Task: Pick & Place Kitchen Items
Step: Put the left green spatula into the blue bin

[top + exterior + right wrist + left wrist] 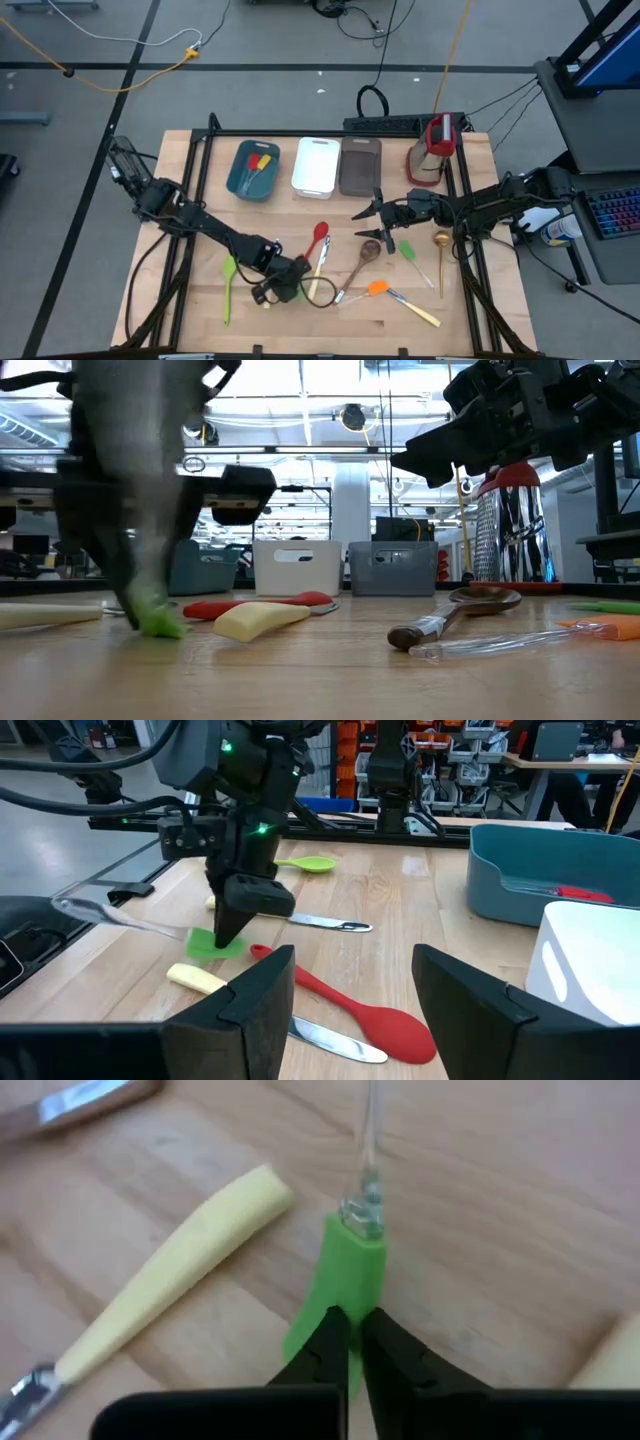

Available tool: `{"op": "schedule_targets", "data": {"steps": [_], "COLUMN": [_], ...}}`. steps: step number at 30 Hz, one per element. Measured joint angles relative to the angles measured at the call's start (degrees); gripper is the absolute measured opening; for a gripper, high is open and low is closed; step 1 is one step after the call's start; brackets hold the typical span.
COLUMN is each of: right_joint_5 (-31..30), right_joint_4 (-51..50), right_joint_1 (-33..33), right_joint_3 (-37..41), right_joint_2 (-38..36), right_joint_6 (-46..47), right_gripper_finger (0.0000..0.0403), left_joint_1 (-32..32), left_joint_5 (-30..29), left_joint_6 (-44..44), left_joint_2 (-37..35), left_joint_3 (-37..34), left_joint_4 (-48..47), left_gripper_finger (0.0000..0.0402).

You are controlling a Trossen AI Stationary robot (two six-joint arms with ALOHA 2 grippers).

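1. The left gripper (348,1342) is down at the table, its fingers pinched tight on the flat blade of a green spatula (345,1285), whose clear handle runs away from the fingers.
2. That spatula is held tilted over the wooden table (200,310), well in front of the teal tray (240,182), with a pale-handled knife (170,1275) just beside it, apart from the blade.
3. The grip sits near the blade's edge, so I'd say lift slowly and straight up; a thin bite like that could let the spatula swing or slip.
4. Keep clear of the knife handle on the way up.
5. The right gripper (350,990) hangs with its fingers spread, holding nothing, above the wooden spoon (345,1005), in front of the white tray (316,165).
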State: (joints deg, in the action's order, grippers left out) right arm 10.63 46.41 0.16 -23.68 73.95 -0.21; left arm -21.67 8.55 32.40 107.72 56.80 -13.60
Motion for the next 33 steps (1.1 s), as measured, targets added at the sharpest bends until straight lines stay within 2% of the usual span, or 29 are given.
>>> {"op": "schedule_targets", "data": {"steps": [10,14,18,27,33], "right_joint_5": [0.0,0.0,-0.02,-0.02,-0.02], "right_joint_4": [0.0,0.0,0.0,0.0,-0.02], "right_joint_1": [-0.01,0.0,0.0,0.0,-0.01], "right_joint_3": [0.0,0.0,0.0,0.0,0.0], "right_joint_2": [0.0,0.0,0.0,-0.02,-0.02], "right_joint_6": [0.91,1.06,1.07,1.07,1.18], "right_gripper_finger": [0.0196,0.0196,0.0196,0.0196,0.0196], "left_joint_1": [-0.16,-0.11,-0.29,-0.33,0.76], "left_joint_5": [-2.49,-8.59,-14.73,-27.34,-38.38], "left_joint_6": [-12.45,-17.14,-16.51,-15.56,-8.16], "left_joint_2": [-1.28,-4.41,-9.28,-19.66,-23.69], "left_joint_3": [-0.13,-0.33,-0.31,-0.2,-0.11], "left_joint_4": [4.33,3.96,2.27,-8.4,-20.0], "left_gripper_finger": [0.0006,0.0003,0.0003,0.0003,0.0003]}}
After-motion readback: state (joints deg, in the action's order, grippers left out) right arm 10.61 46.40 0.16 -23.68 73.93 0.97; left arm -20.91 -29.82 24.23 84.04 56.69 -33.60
